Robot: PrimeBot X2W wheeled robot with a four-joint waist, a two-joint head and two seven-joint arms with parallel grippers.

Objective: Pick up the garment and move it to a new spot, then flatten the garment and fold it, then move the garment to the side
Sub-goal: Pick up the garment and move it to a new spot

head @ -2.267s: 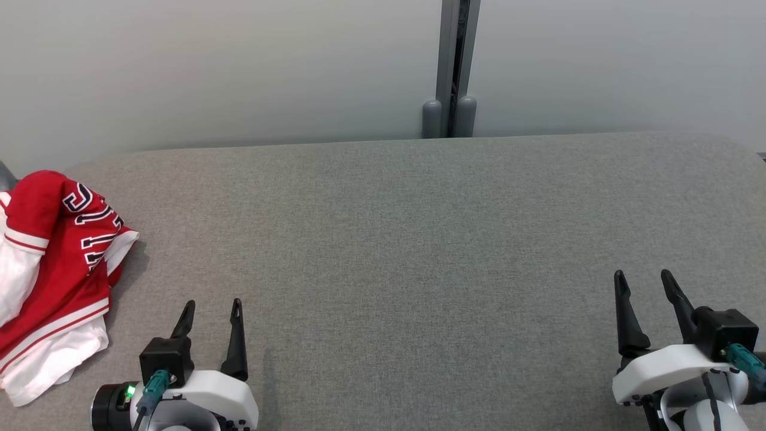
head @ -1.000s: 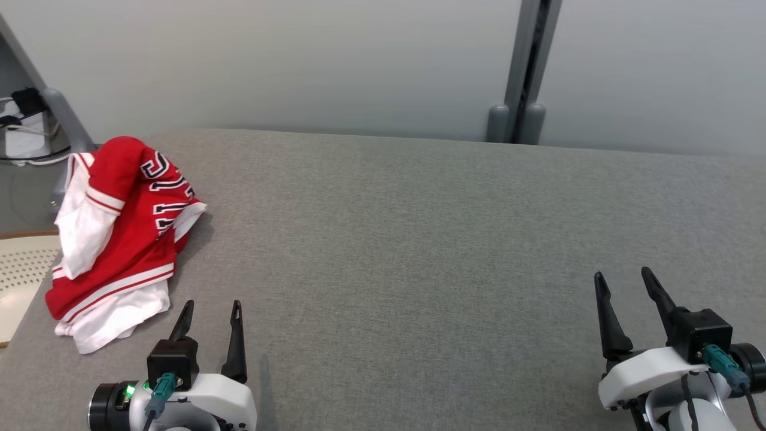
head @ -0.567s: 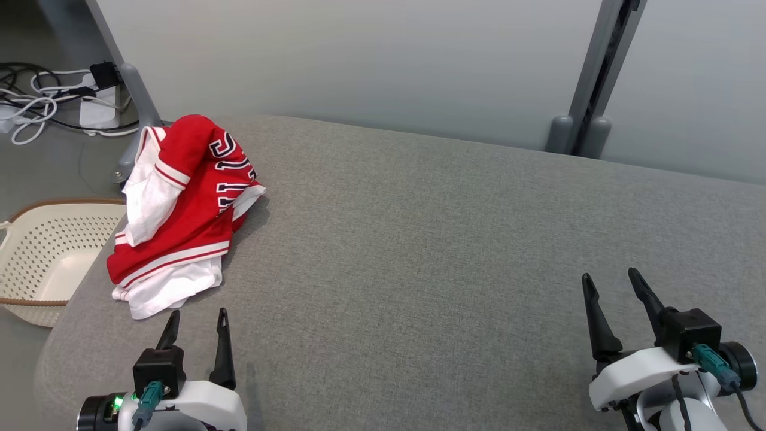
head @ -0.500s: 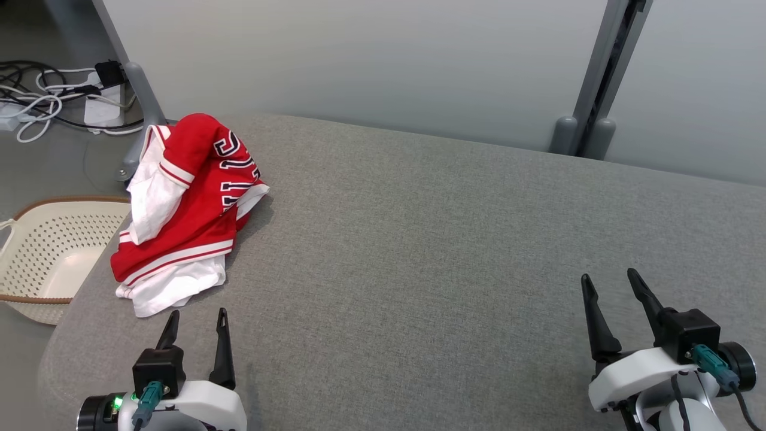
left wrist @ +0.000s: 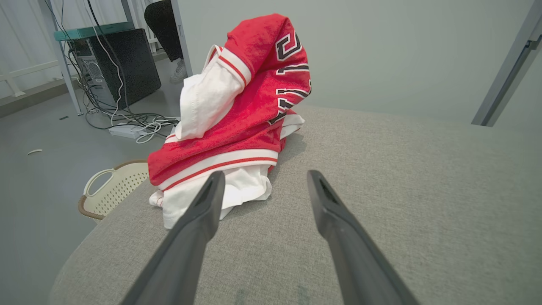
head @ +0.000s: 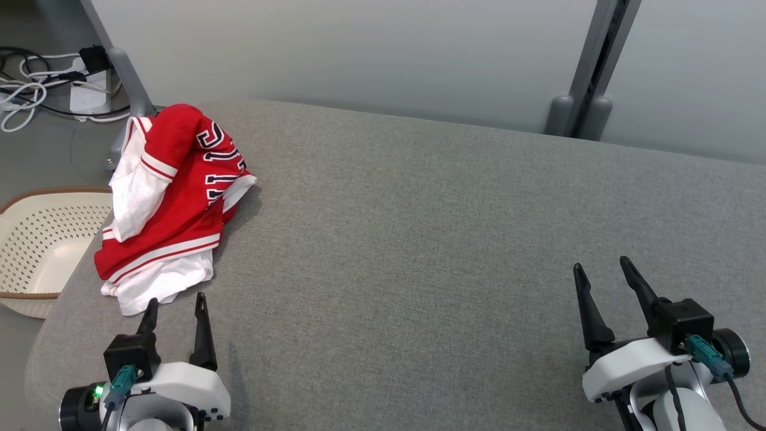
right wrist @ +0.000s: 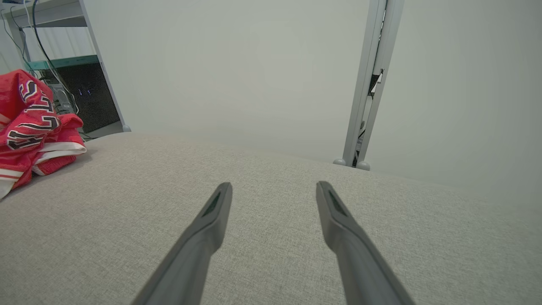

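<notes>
So the garment (head: 170, 197) is a red jersey-type top with white sleeves, white-and-red striped ribbed bands and chunky black block letters outlined in white. It's lying in a crumpled, humped-up heap at the far left of the table (head: 419, 239), close to the rounded left edge. The fabric looks soft and a bit fuzzy in the left wrist view, and a floppy white bit sticks out at the near end of the pile.

The tabletop is covered in a grey woven cloth, kind of felt-like, with rounded corners.

The left gripper (head: 176, 298) sits just on the near side of the heap, its two long dark tapered fingers spread apart and holding nothing. The right gripper (head: 601, 263) is way over on the near right, well apart from the garment, fingers also spread and empty.

Off the left edge there's a cream perforated plastic basket (head: 24, 294) with a brown rim, and tangled cables (head: 24, 90) on the floor further back.
</notes>
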